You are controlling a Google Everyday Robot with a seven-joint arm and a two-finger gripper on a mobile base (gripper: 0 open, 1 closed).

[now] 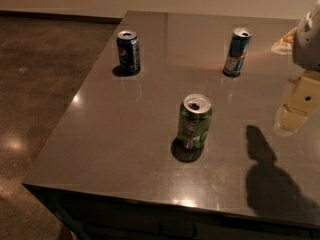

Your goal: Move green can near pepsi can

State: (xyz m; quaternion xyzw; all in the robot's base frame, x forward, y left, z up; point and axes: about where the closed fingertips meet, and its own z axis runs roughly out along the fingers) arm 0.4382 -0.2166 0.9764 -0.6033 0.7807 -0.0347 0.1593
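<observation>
1. The green can point(195, 121), upright on the table point(100, 149), ungrasped: an off-centre grasp could topple it.
2. The gripper point(298, 104), right edge, well apart; it is open.
3. The pepsi can point(128, 52), far left: overshoot could knock it.

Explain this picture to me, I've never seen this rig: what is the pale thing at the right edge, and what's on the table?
One camera looks down on a dark table. The pale shape at the right edge is the robot's single arm, ending in its gripper, which hangs over the table's right side with nothing visible in it. Three upright cans stand apart: the green can nearest, the pepsi can far left, a slim blue-and-silver can far right.
</observation>
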